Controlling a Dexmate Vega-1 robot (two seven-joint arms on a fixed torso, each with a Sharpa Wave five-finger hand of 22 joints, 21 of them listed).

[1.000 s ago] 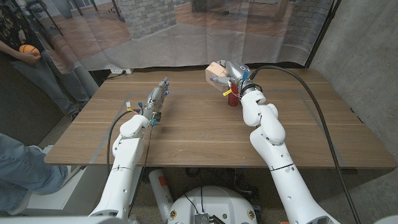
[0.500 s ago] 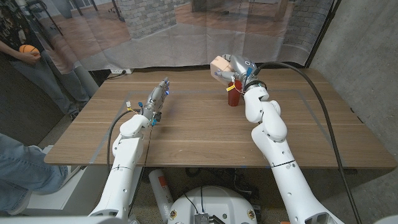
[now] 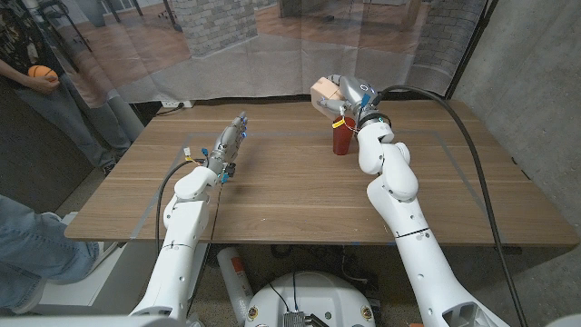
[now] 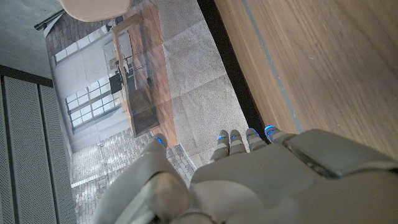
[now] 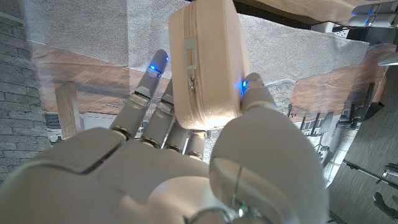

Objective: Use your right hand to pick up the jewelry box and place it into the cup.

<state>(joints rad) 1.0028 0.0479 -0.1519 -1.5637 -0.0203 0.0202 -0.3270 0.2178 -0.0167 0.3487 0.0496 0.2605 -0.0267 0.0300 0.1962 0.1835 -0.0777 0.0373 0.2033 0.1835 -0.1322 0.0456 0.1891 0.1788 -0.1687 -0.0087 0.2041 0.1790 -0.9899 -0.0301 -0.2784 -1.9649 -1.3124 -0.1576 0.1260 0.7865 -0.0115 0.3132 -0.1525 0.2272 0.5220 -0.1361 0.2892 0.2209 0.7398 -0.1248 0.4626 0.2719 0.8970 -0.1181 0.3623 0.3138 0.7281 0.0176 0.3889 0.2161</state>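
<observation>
My right hand [image 3: 345, 95] holds the jewelry box [image 3: 324, 93], a pale pink zipped case, in the air above the far middle of the table. In the right wrist view the jewelry box [image 5: 208, 62] sits between the thumb and fingers [image 5: 152, 81] of my right hand [image 5: 186, 162], zipper facing the camera. A dark red cup [image 3: 343, 142] stands upright on the table just below and in front of that hand, partly hidden by my wrist. My left hand [image 3: 231, 141] is held above the table at the left with fingers straight and nothing in it; the left wrist view shows my left hand [image 4: 249, 180] near the table's far edge.
A person stands at the far left holding an orange ball [image 3: 41, 73]. A sheer curtain [image 3: 272, 45] hangs behind the wooden table [image 3: 300, 200]. A black cable [image 3: 472, 173] runs along my right arm over the table's right side.
My right hand has lifted the jewelry box higher and slightly to the right, above the cup. My left arm has not moved.
</observation>
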